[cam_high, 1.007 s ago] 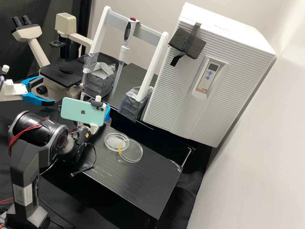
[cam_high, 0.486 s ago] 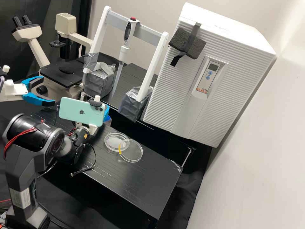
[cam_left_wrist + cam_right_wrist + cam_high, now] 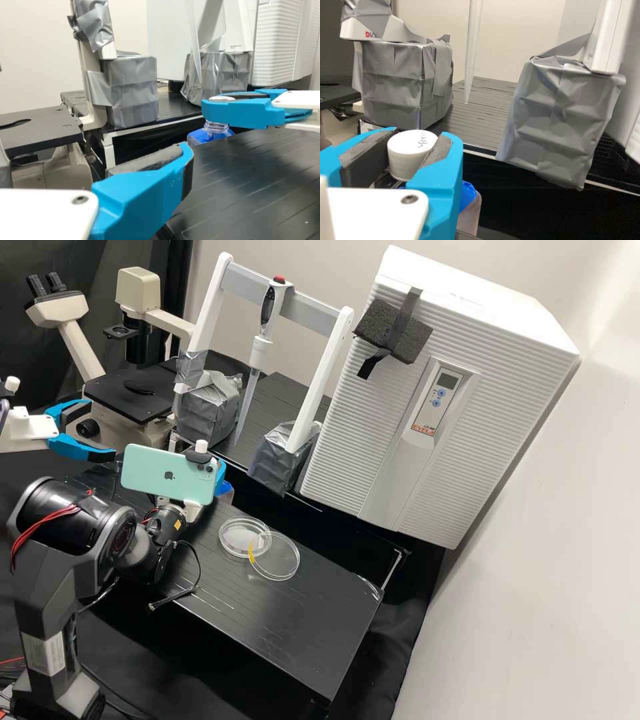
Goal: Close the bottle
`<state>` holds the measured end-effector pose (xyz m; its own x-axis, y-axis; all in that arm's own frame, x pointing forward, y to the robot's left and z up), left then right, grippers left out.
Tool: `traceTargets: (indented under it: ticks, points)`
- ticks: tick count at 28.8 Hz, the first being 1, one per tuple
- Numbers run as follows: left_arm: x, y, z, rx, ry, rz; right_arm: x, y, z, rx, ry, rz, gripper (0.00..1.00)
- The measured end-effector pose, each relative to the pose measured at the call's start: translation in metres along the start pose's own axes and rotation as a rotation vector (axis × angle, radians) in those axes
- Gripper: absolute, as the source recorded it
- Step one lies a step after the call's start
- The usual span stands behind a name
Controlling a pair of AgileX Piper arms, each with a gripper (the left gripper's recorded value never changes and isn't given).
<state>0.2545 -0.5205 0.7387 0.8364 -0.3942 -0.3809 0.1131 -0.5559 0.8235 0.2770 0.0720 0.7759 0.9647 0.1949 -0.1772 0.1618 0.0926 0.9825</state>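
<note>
The small translucent blue-tinted bottle [image 3: 210,134] stands upright at the far edge of the black ribbed surface [image 3: 300,613], near two blocks wrapped in creased grey tape [image 3: 402,82]. Directly above its threaded neck, the right end effector [image 3: 411,144] pinches a white cylindrical cap [image 3: 411,150] between the grey pads of its blue fingers. The cap is smooth, flat-topped and held upright. Contact between cap and neck cannot be determined. The left end effector [image 3: 100,428] is well apart from the bottle, in front of a beige microscope [image 3: 100,373], fingers spread and holding nothing. Two clear round petri dishes [image 3: 260,545] lie overlapping on the surface near the bottle.
</note>
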Motion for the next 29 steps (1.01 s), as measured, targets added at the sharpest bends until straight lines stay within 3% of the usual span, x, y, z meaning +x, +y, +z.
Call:
traceTargets:
  ticks: [29]
  points:
    - [0.0,0.0,0.0,0.0,0.0,0.0,0.014,0.001,0.001,-0.001,0.0,0.001,0.0]
